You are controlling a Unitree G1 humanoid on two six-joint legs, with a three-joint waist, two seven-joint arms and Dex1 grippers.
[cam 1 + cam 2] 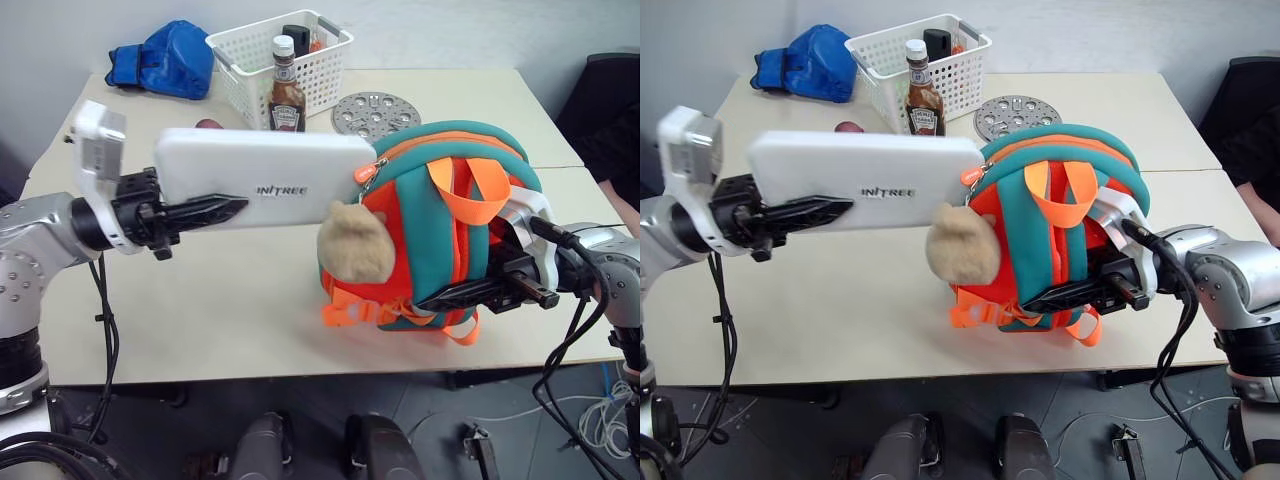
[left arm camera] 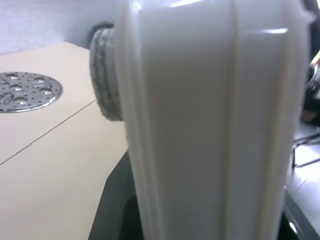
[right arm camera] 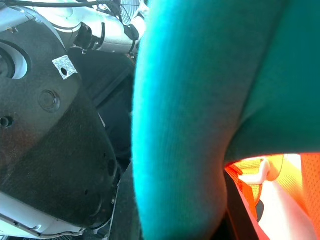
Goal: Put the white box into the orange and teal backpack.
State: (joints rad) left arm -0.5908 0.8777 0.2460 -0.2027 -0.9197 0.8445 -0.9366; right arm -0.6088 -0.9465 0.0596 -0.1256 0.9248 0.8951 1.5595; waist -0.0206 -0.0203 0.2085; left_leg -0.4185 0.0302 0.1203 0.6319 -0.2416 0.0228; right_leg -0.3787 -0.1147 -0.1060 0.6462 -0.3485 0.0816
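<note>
Standing upright near the right edge of the pale wooden surface point(image 1: 200, 320), the bulky orange fabric backpack with teal straps point(image 1: 440, 220) looks soft and floppy, likely to sag unless its mouth is held apart; a tan plush toy point(image 1: 357, 241) dangles on its left side. The right claw point(image 1: 455, 295) is clamped on the backpack low on its right side, by a teal strap. The flat, slim white rectangular box with dark lettering point(image 1: 265, 178) hangs level in the air, its right end touching the backpack's top left corner. It seems rigid, smooth and fairly light; the left claw point(image 1: 225, 208) is clamped on its left end, a sound place to hold. Far behind stand a white lattice plastic basket point(image 1: 300, 70), a blue glove point(image 1: 165, 58), a perforated metal disc point(image 1: 375, 112) and a brown sauce bottle point(image 1: 286, 95), all well clear. The plush toy and zipper look like the likeliest snags.
</note>
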